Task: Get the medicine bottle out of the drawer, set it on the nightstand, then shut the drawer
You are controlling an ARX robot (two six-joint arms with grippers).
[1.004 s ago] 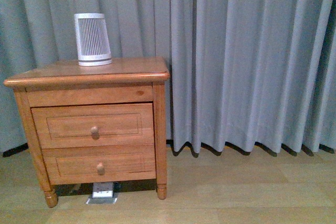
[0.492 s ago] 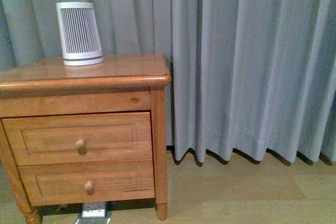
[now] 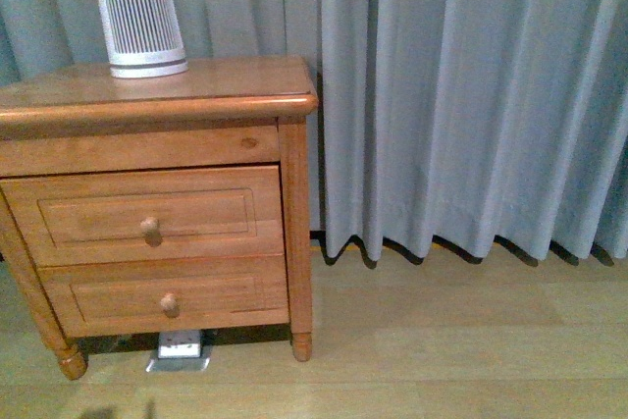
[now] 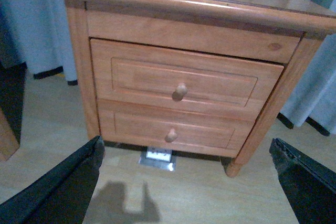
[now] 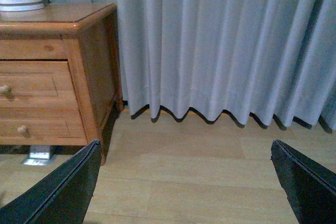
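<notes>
Your left gripper (image 4: 185,148) is released: two dark, flat, wedge-shaped fingers (image 4: 58,187) are spread wide with nothing between them. It hangs low over the floor, apart from the nightstand (image 4: 79,77) and facing its front. The drawer (image 4: 136,72) is straight ahead and looks shut or nearly so. I can't tell whether a thin gap is open at its top edge. Its round wood knob (image 4: 180,91) sits between the fingers' lines, not touched.

Your right gripper (image 5: 185,148) is also released, same dark fingers (image 5: 58,192), empty. It faces the curtain (image 5: 220,45), with the nightstand's side off to its side.

The bottle isn't visible in any view.

Around:
- The lower drawer (image 3: 226,296) is shorter, has the same knob style and is shut.
- A white ribbed cone device (image 3: 137,12) stands upright on the glossy top, toward the back left. The rest of the top is bare wood.
- A small metal plate (image 3: 182,350) lies on the floor under the nightstand, between the turned feet.
- The grey curtain hangs in soft vertical folds behind and to the right of the nightstand, its hem just off the floor.
- The floor (image 3: 442,340) is pale wood planks.

Nothing blocks the drawer front. The wood is orange-brown, with rounded edges and recessed panels.
</notes>
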